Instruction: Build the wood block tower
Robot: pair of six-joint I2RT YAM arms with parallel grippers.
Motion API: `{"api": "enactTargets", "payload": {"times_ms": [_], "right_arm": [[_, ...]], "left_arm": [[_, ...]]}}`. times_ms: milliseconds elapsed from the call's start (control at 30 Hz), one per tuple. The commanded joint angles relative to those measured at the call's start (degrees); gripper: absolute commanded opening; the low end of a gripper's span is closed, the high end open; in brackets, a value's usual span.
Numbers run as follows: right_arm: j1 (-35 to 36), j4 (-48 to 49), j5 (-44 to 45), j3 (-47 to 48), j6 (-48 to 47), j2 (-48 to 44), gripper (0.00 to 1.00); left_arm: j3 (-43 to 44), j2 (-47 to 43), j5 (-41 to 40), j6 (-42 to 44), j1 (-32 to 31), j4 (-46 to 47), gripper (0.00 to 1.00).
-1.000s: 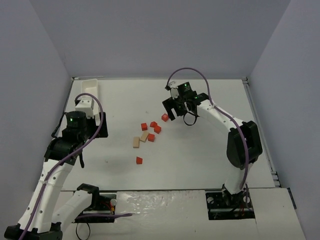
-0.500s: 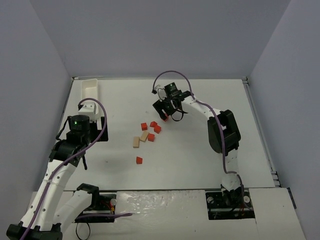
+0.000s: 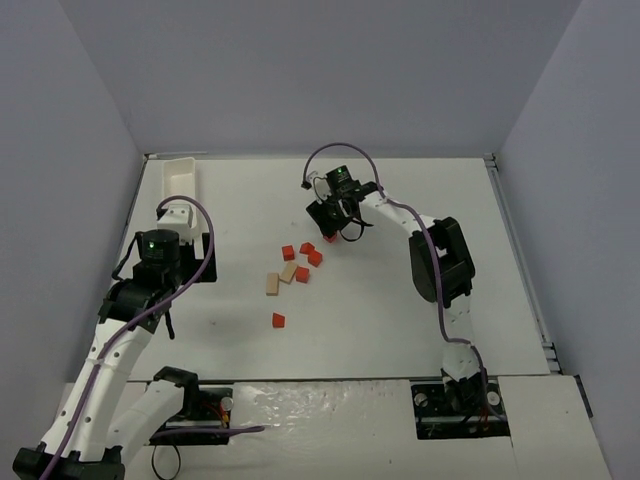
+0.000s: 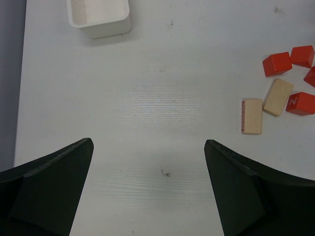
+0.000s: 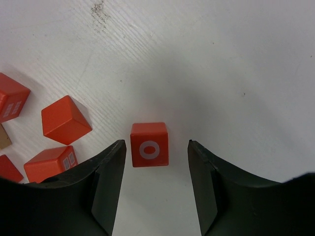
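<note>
Top external: wood blocks [image 3: 300, 262] are lying scattered mid-table, unstacked; right gripper [image 3: 330, 222] is hanging over the farthest red cube [image 3: 330, 239].
Left wrist: left gripper [image 4: 148, 145] is standing wide open above the table [image 4: 147, 93].
Right wrist: fingers [image 5: 110, 167] are bracketing the red cube, gaps on both sides, not gripping.

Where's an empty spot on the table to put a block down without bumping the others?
Bare table lies between the white tray and the tan blocks, under the open left gripper. The right side, past the right gripper, is bare too. It's crowded mid-table: red cubes cluster there, and that gripper straddles a circle-marked cube.
</note>
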Motion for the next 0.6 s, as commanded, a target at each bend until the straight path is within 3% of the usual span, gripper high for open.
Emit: {"api": "enactTargets", "payload": {"times_ms": [0, 167, 300, 433, 567], "right_arm": [[0.4, 0.8, -1.4, 3.2, -0.4, 0.7, 0.50], [0.4, 0.8, -1.6, 3.6, -0.4, 1.2, 0.45], [0.4, 0.8, -1.6, 3.7, -0.3, 1.2, 0.36], [0.2, 0.8, 0.8, 3.3, 0.6, -0.3, 0.13], [-1.7, 0.8, 6.1, -0.4, 4.4, -4.7, 0.00]], "left_arm": [[1.3, 0.0, -0.1, 0.8, 0.0, 3.1, 0.95], [1.3, 0.0, 0.1, 0.9, 0.0, 3.2, 0.95], [1.2, 0.0, 0.3, 0.9, 0.0, 3.2, 0.95], [1.1, 0.0, 0.4, 0.9, 0.0, 3.2, 0.95], [1.1, 0.2, 0.8, 0.9, 0.0, 3.2, 0.95]]}}
